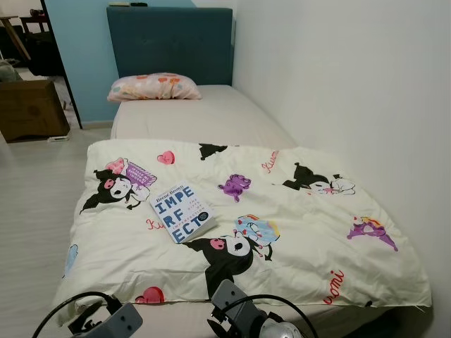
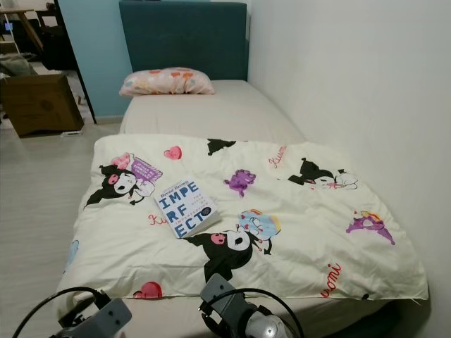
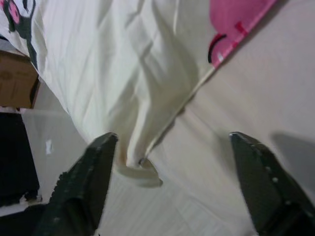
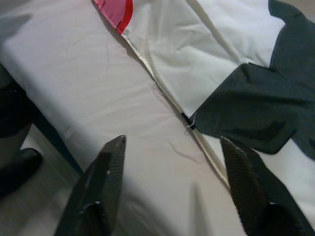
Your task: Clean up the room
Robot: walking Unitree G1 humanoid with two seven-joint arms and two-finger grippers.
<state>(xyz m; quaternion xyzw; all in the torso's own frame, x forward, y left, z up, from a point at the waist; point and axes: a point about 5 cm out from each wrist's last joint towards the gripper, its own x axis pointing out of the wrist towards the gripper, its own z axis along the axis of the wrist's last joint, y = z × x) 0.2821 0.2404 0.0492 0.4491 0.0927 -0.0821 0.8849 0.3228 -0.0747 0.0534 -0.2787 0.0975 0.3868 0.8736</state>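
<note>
A cream duvet [image 1: 296, 232] with cartoon prints lies spread over the foot half of a single bed. On it rests a white book [image 1: 182, 212] with blue letters, left of centre. A pink patterned pillow [image 1: 155, 86] sits at the head. My left arm [image 1: 113, 320] and right arm [image 1: 243, 313] are low at the bed's foot. The left gripper [image 3: 172, 137] is open just above the duvet's folded corner [image 3: 133, 162]. Over the duvet's hem [image 4: 167, 98] and the bare sheet [image 4: 74, 73], the right gripper [image 4: 173, 141] is open and holds nothing.
A blue headboard [image 1: 169, 42] stands at the far end, and a white wall [image 1: 366, 84] runs along the bed's right side. A brown cardboard box [image 1: 28, 109] sits on the pale floor [image 1: 35, 211] at the left.
</note>
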